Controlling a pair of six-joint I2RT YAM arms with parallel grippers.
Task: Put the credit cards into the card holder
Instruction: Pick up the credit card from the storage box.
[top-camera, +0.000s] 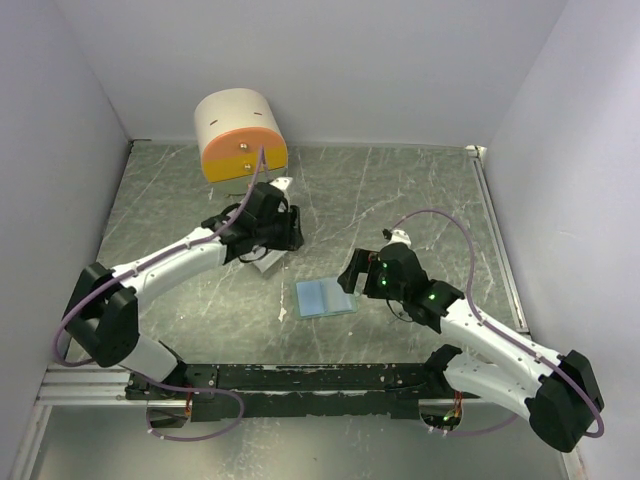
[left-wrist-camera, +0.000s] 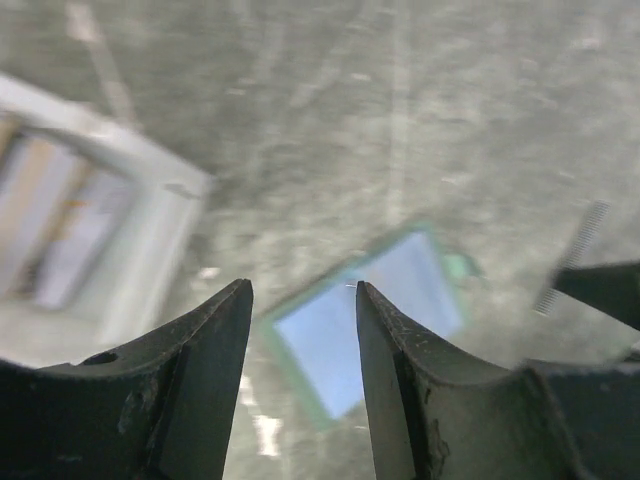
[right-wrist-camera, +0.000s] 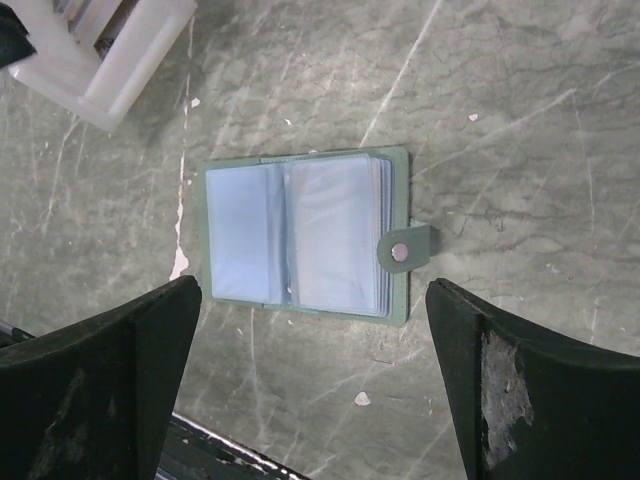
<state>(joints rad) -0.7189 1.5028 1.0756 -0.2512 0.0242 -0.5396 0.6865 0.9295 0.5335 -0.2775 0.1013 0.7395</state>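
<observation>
Grey-green folding card holder (right-wrist-camera: 300, 235) is laid open, pale blue inside up, toward the middle of the marbled table's (top-camera: 420, 190) near edge. Right gripper (right-wrist-camera: 312, 290) is spread wide above it; left gripper (left-wrist-camera: 302, 290) is held parted, nothing gripped.

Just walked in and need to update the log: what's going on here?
Two arms are working over the table. The card holder lies open and flat on it, pale blue sleeves up. The right gripper hangs close to it, jaws wide, holding nothing. The left gripper, also open and empty, is near the white box.
</observation>
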